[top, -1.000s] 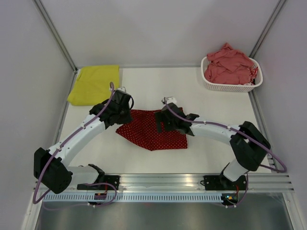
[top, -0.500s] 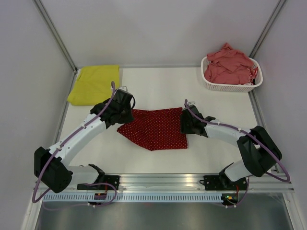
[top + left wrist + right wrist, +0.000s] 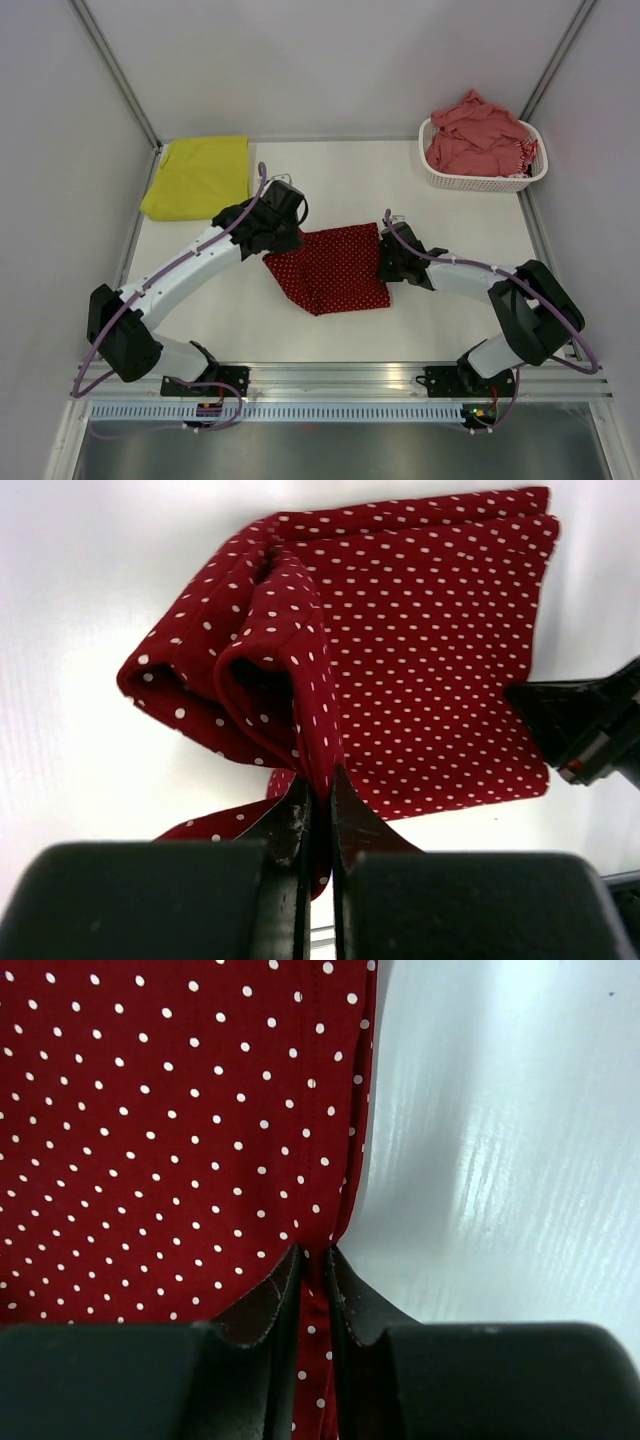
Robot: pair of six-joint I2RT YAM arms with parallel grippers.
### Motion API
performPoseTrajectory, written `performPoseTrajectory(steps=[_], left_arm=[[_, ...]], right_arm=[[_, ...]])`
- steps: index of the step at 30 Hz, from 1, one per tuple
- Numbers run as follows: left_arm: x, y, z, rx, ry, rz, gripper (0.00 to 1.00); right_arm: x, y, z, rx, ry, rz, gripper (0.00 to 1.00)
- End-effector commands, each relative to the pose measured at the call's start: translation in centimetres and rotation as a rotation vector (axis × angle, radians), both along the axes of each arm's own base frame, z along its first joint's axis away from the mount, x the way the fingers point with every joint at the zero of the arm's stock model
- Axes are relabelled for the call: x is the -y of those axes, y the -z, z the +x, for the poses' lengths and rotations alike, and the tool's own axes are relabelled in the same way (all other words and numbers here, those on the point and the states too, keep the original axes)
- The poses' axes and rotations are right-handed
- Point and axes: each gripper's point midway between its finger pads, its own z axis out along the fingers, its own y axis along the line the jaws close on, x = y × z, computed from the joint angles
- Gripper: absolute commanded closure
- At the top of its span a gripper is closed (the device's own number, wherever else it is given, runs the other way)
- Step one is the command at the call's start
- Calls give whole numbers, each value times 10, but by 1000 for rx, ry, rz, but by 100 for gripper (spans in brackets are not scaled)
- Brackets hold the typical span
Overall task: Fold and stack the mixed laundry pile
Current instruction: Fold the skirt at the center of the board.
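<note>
The dark red white-dotted cloth (image 3: pixel 335 268) lies partly folded in the middle of the table. My left gripper (image 3: pixel 283 243) is shut on its left corner (image 3: pixel 300 710), which is lifted and bunched toward the right. My right gripper (image 3: pixel 385 262) sits at the cloth's right edge, its jaws pinched on the hem (image 3: pixel 350 1160). In the left wrist view the cloth (image 3: pixel 420 660) spreads flat beyond my left gripper (image 3: pixel 318 785). In the right wrist view the cloth (image 3: pixel 170 1130) fills the left half, with my right gripper (image 3: pixel 315 1260) on its border. A folded yellow-green garment (image 3: pixel 197 175) rests at the back left.
A white perforated basket (image 3: pixel 480 182) at the back right holds a heap of salmon-pink and red-striped clothes (image 3: pixel 480 135). Walls close in the table on the left, back and right. A metal rail runs along the near edge.
My left gripper has carried the cloth's left corner to the right, narrowing the cloth. My right gripper moved from the cloth's middle to its right edge and closed on the hem.
</note>
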Motion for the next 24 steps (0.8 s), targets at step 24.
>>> performPoseTrajectory(steps=[24], left_arm=[[177,21,23,-30,78,-84,98]], right_arm=[[18,9,-16,-43,25,30,82]])
